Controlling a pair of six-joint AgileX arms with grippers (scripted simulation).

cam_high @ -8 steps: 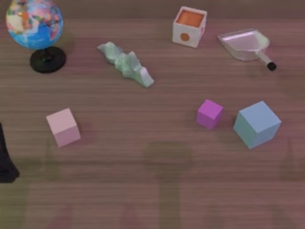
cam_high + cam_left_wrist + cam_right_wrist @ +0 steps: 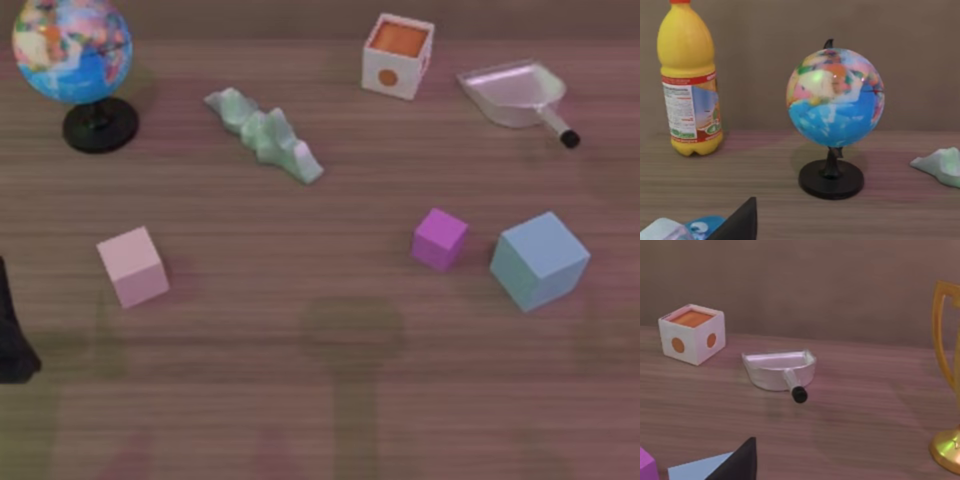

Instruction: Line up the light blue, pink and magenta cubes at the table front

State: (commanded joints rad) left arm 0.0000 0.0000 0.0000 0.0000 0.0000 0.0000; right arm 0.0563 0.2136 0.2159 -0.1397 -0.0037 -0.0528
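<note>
The light blue cube (image 2: pixel 538 260) stands right of centre on the table (image 2: pixel 330 200), with the small magenta cube (image 2: pixel 440 238) just to its left. The pink cube (image 2: pixel 132 266) sits alone at the left. My left arm (image 2: pixel 12 345) shows only as a dark part at the table's left edge, well clear of the pink cube. My right arm is outside the top view. In the right wrist view a dark tip of my right gripper (image 2: pixel 740 462) sits in front of the light blue cube (image 2: pixel 697 469), with the magenta cube (image 2: pixel 645 465) beside it. Neither gripper holds anything that I can see.
A globe (image 2: pixel 72 50) on a black stand is at the back left, with a yellow bottle (image 2: pixel 689 80) near it. A pale green crumpled object (image 2: pixel 265 135), a white box with orange inside (image 2: pixel 397 55) and a clear scoop (image 2: pixel 515 95) line the back. A gold trophy (image 2: pixel 947 390) stands right of the scoop.
</note>
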